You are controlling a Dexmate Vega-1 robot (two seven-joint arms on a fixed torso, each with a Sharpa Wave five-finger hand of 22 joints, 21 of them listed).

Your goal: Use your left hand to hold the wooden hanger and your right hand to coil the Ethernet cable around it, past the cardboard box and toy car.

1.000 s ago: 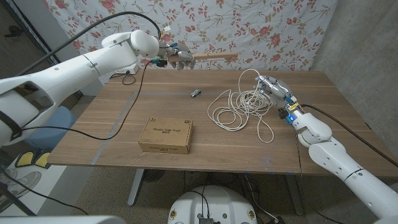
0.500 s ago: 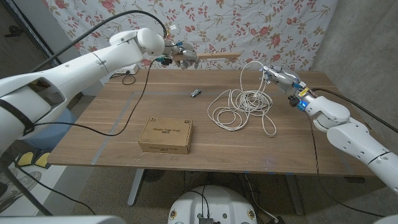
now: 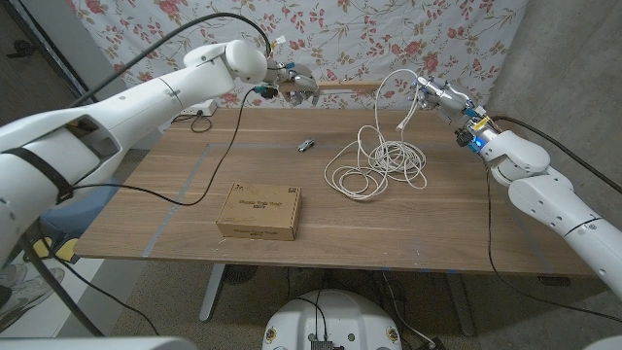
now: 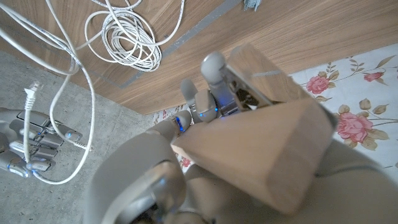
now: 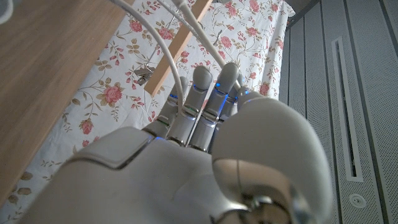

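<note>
Aloft, the wooden hanger (image 3: 335, 87) was gripped at one end by the left hand (image 3: 294, 84). The limp, light Ethernet cable (image 3: 381, 160), mostly heaped on the worktop (image 3: 175, 194), was pinched near its plug by the right hand's (image 3: 439, 97) fingers (image 5: 199, 99); it would likely sag and slip, and seemed best held short.

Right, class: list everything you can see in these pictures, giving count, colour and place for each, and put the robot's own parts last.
Wooden table: one, brown, under everything.
Ethernet cable: one, white, loose coil right of table centre, one strand rising to the right hand.
Cardboard box: one, tan, near front edge, left of centre.
Toy car: one, small, dark, far half of the table.
Wooden hanger: one, light wood, held above the far edge.
Floral cloth: one, white with red roses, behind the table.
Left hand: one, grey, grips the hanger.
Right hand: one, grey, holds the cable aloft.
</note>
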